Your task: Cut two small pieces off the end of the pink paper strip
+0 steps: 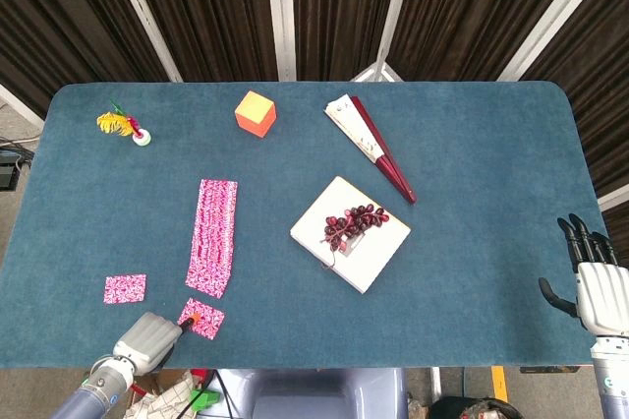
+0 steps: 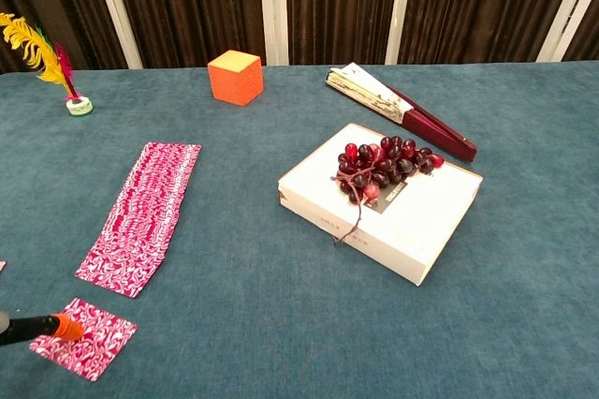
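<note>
Left hand (image 1: 147,337) partly off-frame, presses with orange-capped finger.

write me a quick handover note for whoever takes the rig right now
Left hand: presses with an orange-capped finger, tip on the second card slid out.
Right hand: open, holding nothing, at the table's right edge.
Row of overlapping pink cards: lies flat, apart from both single cards; first card slid out lies left of it.
Done: two cards slid out.
Left: lift the finger away, probably nothing more.
</note>
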You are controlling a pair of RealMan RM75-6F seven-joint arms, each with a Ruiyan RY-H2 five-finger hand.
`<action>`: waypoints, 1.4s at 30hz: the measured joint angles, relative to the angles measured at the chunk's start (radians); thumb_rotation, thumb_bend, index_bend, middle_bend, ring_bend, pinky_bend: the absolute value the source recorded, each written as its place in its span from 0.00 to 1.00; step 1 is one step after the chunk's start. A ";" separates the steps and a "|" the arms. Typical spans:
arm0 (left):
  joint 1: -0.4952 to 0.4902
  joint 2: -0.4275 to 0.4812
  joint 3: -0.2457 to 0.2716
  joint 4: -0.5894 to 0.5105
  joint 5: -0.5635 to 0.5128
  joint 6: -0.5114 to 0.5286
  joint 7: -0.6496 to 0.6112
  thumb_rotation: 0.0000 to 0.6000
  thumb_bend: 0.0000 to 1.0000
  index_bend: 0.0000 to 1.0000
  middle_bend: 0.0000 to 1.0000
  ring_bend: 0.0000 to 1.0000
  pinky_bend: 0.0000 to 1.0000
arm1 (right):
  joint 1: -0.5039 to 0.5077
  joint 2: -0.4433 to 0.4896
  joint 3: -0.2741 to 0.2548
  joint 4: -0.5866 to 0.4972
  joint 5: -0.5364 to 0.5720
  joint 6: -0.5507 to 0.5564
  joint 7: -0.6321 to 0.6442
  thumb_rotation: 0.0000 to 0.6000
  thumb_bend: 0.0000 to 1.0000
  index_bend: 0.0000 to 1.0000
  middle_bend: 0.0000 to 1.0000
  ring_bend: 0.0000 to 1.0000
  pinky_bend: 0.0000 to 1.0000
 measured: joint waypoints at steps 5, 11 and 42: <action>0.004 0.011 0.018 -0.027 0.012 0.011 0.025 1.00 0.91 0.12 0.90 0.77 0.73 | 0.000 0.001 0.001 -0.001 0.002 -0.001 0.004 1.00 0.32 0.00 0.01 0.17 0.13; 0.012 0.021 0.030 -0.055 0.021 0.037 0.050 1.00 0.91 0.12 0.90 0.77 0.73 | -0.001 0.002 0.001 -0.001 0.001 -0.001 0.005 1.00 0.32 0.00 0.01 0.17 0.13; 0.393 0.127 -0.104 0.260 0.546 0.558 -0.436 1.00 0.30 0.08 0.01 0.00 0.17 | 0.005 -0.007 -0.010 -0.007 -0.017 -0.004 -0.036 1.00 0.32 0.00 0.01 0.17 0.13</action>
